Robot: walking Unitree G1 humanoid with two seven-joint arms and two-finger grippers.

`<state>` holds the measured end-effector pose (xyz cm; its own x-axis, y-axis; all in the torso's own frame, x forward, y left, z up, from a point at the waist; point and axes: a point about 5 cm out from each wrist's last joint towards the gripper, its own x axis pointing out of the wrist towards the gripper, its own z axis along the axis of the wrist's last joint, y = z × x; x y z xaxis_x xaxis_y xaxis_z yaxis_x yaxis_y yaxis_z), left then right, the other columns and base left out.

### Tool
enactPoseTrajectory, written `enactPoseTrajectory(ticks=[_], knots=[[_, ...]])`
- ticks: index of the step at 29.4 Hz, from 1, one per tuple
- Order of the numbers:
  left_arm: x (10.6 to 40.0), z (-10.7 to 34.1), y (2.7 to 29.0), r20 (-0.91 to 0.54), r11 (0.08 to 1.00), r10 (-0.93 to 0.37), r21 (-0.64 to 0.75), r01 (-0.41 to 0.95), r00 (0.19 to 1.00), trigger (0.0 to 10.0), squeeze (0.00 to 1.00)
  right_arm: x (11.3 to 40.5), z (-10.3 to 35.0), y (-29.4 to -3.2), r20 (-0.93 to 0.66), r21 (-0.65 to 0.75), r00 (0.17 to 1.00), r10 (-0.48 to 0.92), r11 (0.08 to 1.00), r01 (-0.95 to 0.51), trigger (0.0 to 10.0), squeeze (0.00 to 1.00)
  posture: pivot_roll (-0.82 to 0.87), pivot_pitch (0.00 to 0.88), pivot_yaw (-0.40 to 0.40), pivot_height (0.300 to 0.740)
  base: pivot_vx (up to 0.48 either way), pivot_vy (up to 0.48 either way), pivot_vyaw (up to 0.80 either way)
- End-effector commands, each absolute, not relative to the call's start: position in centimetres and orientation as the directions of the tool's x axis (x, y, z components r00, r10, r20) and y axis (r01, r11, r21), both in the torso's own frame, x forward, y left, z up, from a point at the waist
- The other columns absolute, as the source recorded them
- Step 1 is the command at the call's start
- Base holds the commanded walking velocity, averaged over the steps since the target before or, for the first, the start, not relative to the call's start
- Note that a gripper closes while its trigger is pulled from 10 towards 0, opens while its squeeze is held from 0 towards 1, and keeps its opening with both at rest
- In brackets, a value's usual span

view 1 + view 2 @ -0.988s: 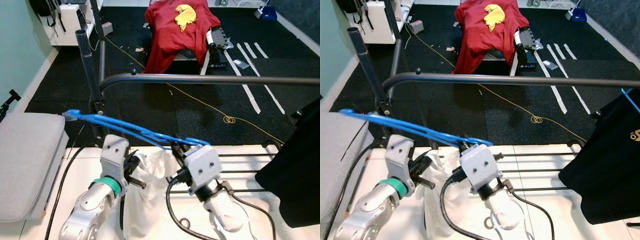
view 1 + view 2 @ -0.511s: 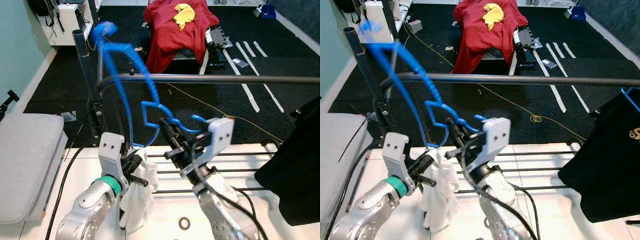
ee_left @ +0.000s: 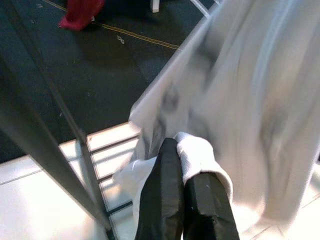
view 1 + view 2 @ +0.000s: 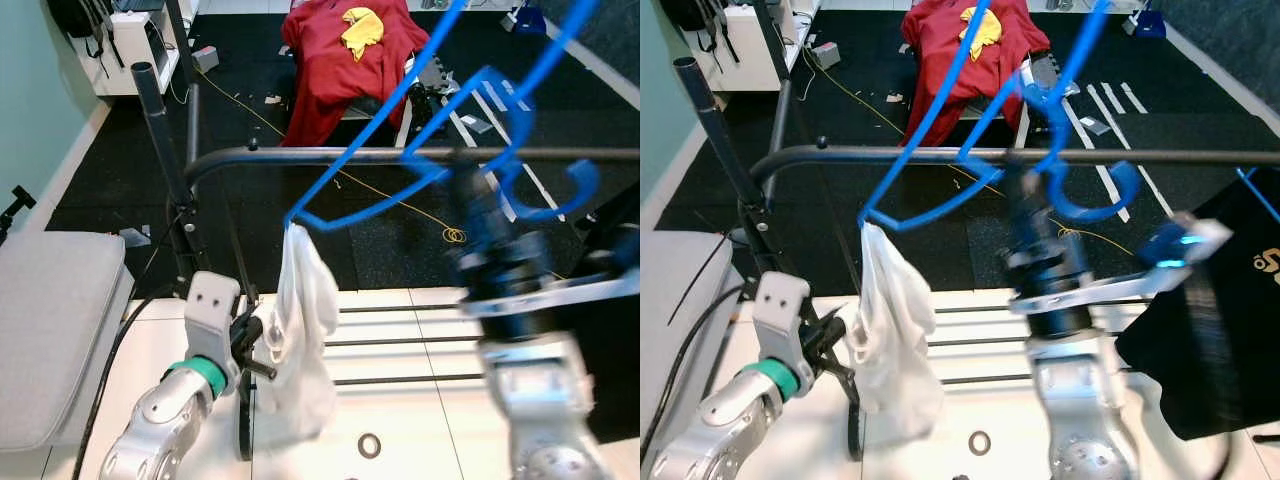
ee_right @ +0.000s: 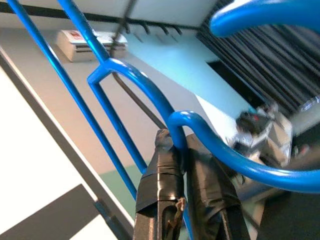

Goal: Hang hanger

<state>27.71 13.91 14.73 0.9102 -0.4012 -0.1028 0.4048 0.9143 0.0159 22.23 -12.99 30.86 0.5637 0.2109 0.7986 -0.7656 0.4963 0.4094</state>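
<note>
We lift the blue hanger (image 4: 440,140), pinched in our right end effector (image 5: 181,145), toward the rail (image 4: 400,156); left end effector (image 3: 181,175) grips the white cloth (image 4: 300,340); next, hook over.

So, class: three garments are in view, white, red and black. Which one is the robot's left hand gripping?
The white one. The left hand pinches its edge while it dangles from the blue hanger; the red one lies draped far behind, the black one hangs at the right.

both arms are silver metal with rounded segments. the left arm (image 4: 160,425) wears a green band at the wrist under a pale grey boxy camera housing with two small holes, a black cable alongside. each gripper has two long black fingers (image 3: 167,200).
</note>
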Motion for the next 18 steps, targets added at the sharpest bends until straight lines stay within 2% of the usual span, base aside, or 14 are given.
enactPoseTrajectory(ticks=[1,3,5,6,7,8,13,15,18], knots=[[27.0,14.6,13.3,-0.127,0.876,-0.481,-0.116,0.468,0.868,10.0,0.00,22.9,28.6,-12.2,0.690,0.360,0.646,0.326,0.619,-0.698,10.0,0.00,-0.29,0.199,0.089,0.740,0.000,0.000,0.00],[27.0,14.6,13.3,-0.127,0.876,-0.481,-0.116,0.468,0.868,10.0,0.00,22.9,28.6,-12.2,0.690,0.360,0.646,0.326,0.619,-0.698,10.0,0.00,-0.29,0.199,0.089,0.740,0.000,0.000,0.00],[26.3,16.8,12.1,-0.028,0.765,-0.605,-0.296,0.572,0.795,10.0,0.00,24.5,24.5,-10.3,0.475,0.180,0.758,0.446,0.794,-0.581,10.0,0.00,-0.29,0.199,0.085,0.740,0.000,0.000,0.00],[26.3,16.8,12.1,-0.028,0.765,-0.605,-0.296,0.572,0.795,10.0,0.00,24.5,24.5,-10.3,0.475,0.180,0.758,0.446,0.794,-0.581,10.0,0.00,-0.29,0.199,0.085,0.740,0.000,0.000,0.00],[26.0,18.5,11.6,0.051,0.693,-0.659,-0.345,0.632,0.750,10.0,0.00,25.4,22.3,-9.8,0.380,0.026,0.811,0.444,0.872,-0.489,10.0,0.00,-0.28,0.199,0.080,0.740,0.000,0.000,0.00],[25.7,19.8,11.1,0.114,0.638,-0.694,-0.362,0.680,0.711,10.0,0.00,26.0,20.8,-9.6,0.340,-0.079,0.840,0.423,0.903,-0.423,10.0,0.00,-0.28,0.199,0.079,0.740,0.000,0.000,0.00],[25.4,22.1,10.2,0.209,0.566,-0.731,-0.346,0.748,0.650,10.0,0.00,27.0,19.1,-9.4,0.319,-0.150,0.872,0.372,0.928,-0.341,10.0,0.00,-0.26,0.199,0.074,0.740,0.000,0.000,0.00],[25.4,22.6,10.0,0.225,0.562,-0.732,-0.335,0.756,0.643,10.0,0.00,27.2,18.9,-9.3,0.315,-0.154,0.874,0.371,0.928,-0.338,10.0,0.00,-0.26,0.199,0.074,0.740,0.000,0.000,0.00],[25.2,23.5,9.9,0.249,0.533,-0.736,-0.359,0.766,0.629,10.0,0.00,27.4,18.9,-9.0,0.325,-0.231,0.867,0.378,0.921,-0.314,10.0,0.00,-0.25,0.198,0.071,0.740,0.000,0.000,0.00]])
